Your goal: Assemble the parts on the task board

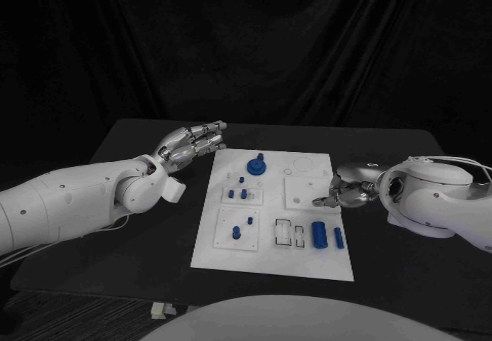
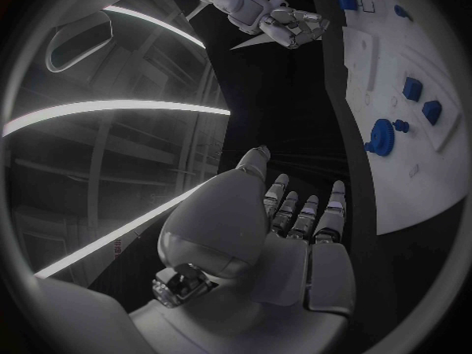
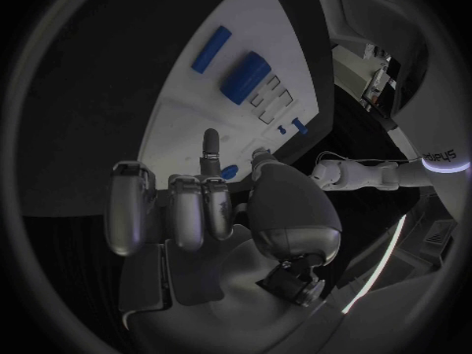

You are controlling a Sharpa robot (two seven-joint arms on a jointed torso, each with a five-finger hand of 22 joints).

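- Clearly, the left hand [image 1: 192,147] is hovering over the black table [image 1: 123,142] just beside the task board's [image 1: 275,256] far left corner, its fingers [image 2: 330,212] lying nearly straight and close side by side, the thumb standing a little apart; it is holding nothing and touching nothing.
- Meanwhile the right hand [image 1: 347,190] is sitting at the board's right edge, about midway along it. Three fingers [image 3: 187,212] are curling in toward the palm, while one finger [image 3: 211,148] is reaching out straight over the white plate; the thumb is lying next to it. Whether that fingertip is touching the board, I cannot tell. Nothing is showing in its hold.
- On the board, a blue gear-like part [image 1: 255,167] with an upright stem is standing near the far edge, left of the middle.
- Just nearer, two small blue blocks [image 1: 239,193] are sitting in a raised square toward the left edge.
- Closer to the near left corner, a small blue peg [image 1: 237,231] and a tiny blue piece beside it are resting on another raised square.
- Near the near right corner, a thick blue cylinder [image 1: 320,235] and a thin blue pin [image 1: 338,238] are lying side by side, just beside two rectangular slots [image 1: 289,234].
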